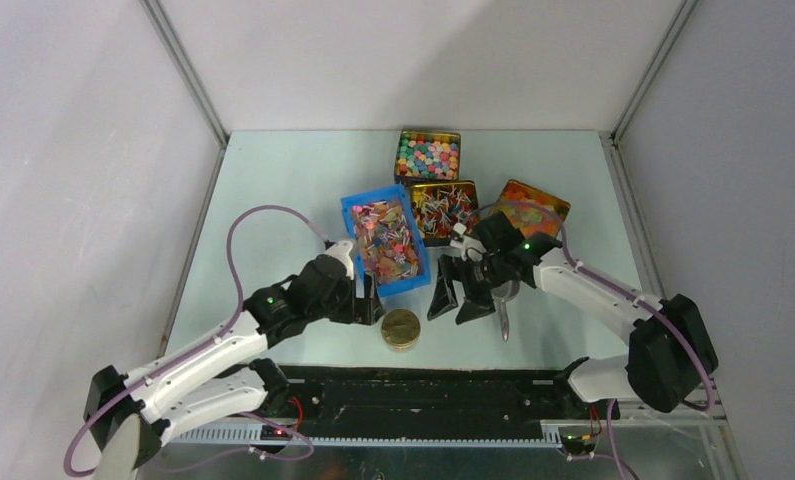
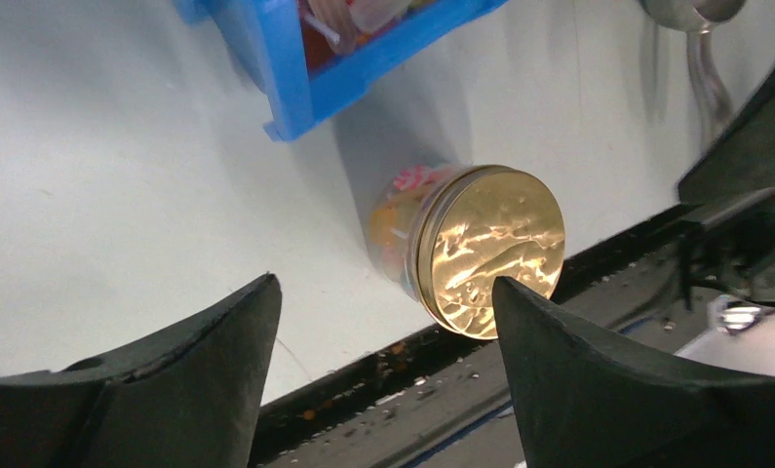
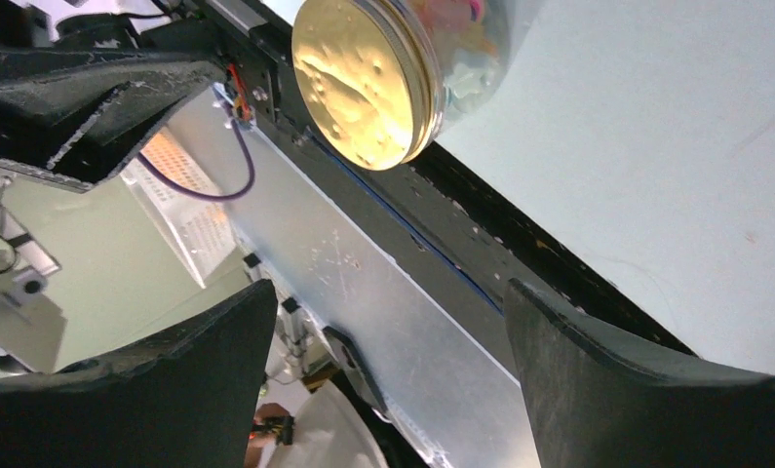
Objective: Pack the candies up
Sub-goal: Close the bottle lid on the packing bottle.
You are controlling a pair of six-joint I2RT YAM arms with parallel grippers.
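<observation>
Pale green table [image 1: 273, 200] boxed in by white walls, with a black rail [image 1: 423, 385] along the bottom edge of the top view. Nearest, at lower centre just above the rail, is a small clear jar [image 1: 401, 328], upright, with its gold lid on and facing up. Through the glass the left wrist view shows pink, orange and white wrappers inside. The left gripper [image 2: 383, 288] hangs to the jar's upper left, fingers spread wide with nothing between them and clear of the jar. The right gripper [image 3: 391, 288] hangs to the jar's upper right, likewise spread and grasping nothing. Just right of it a metal spoon [image 1: 503, 312] lies on the table, handle toward the bottom of the frame. Next out, at centre, most of the candies [image 1: 388, 240] fill a blue bin [image 1: 351, 225]. The bin's long axis runs bottom to top of the frame, its near end swung slightly right. They are small twist-wrapped pieces in pink, orange, purple and white. They lie heaped and jumbled, their twisted ends pointing every way with no shared axis. More of the same sit in a gold tin [image 1: 443, 185] touching the bin's upper right. To the right, partly behind the right arm, is an orange-filled tin [image 1: 558, 207]. Farthest, at top centre, is a tin of pastel balls [image 1: 428, 133].
</observation>
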